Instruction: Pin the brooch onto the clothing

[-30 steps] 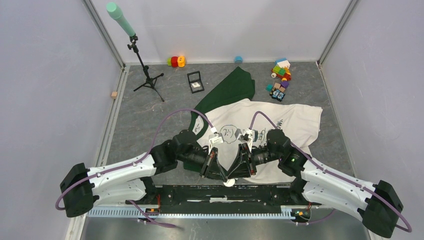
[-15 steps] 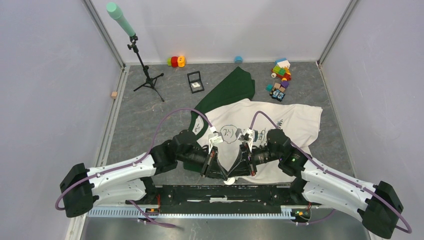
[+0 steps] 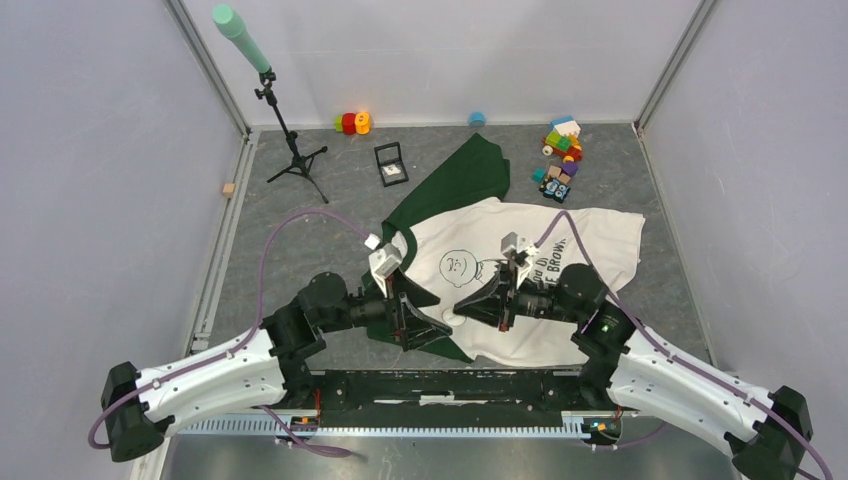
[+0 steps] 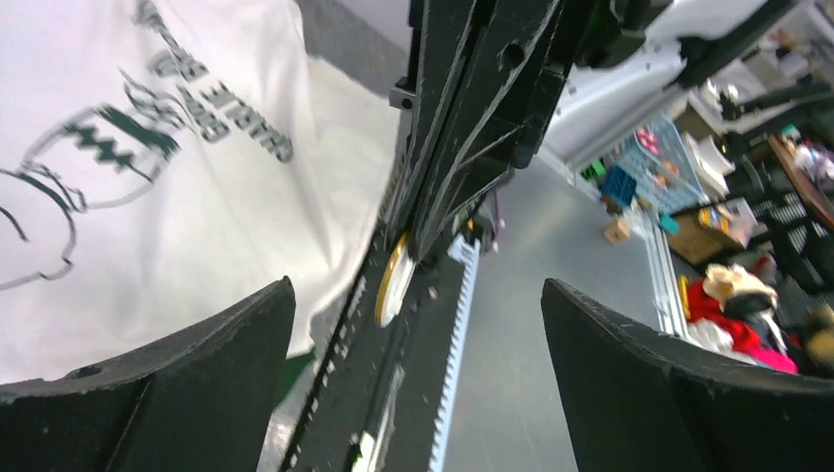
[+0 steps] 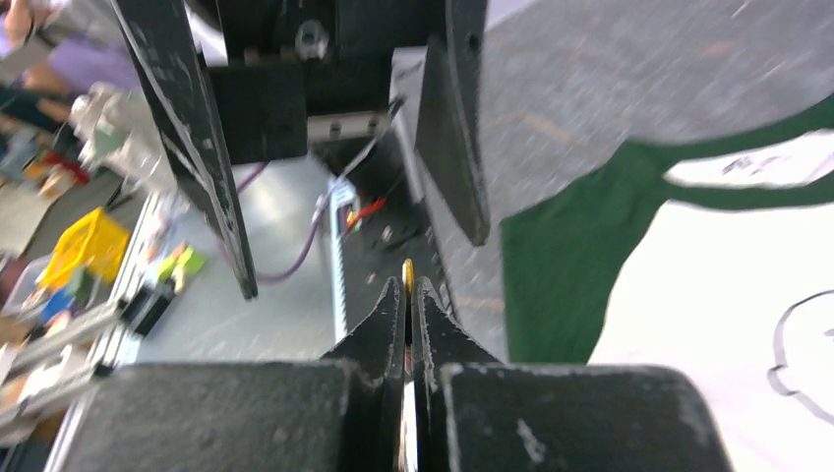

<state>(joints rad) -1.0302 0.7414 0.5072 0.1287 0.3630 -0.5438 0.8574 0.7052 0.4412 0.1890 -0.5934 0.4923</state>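
The left fingers (image 3: 432, 323) stood spread wide and held nothing, their tips turned toward the other arm, with a green sleeve (image 3: 455, 175) of the clothing (image 3: 590, 250) under and beyond them. Just across the small gap to their right, the right fingers (image 3: 464, 306) were pinched tight on the brooch (image 5: 407, 273). It sat edge-on between the pads, and most of the disc showed past the tips. The disc's flat faces lay against the pads, and its plane ran along the fingers' own line. Whether the pin faced down could not be made out. By that grip the right arm was the one placed to pin it. The cream body of the clothing lay directly below and behind the right fingers, so the move looked like a short drop and turn onto the cloth rather than a reach. On the near side of both pairs of fingers ran the black rail (image 3: 440, 385) at the counter (image 3: 290, 220) edge, which left little room that way. The far side, over the printed chest, seemed the freer room for moving.
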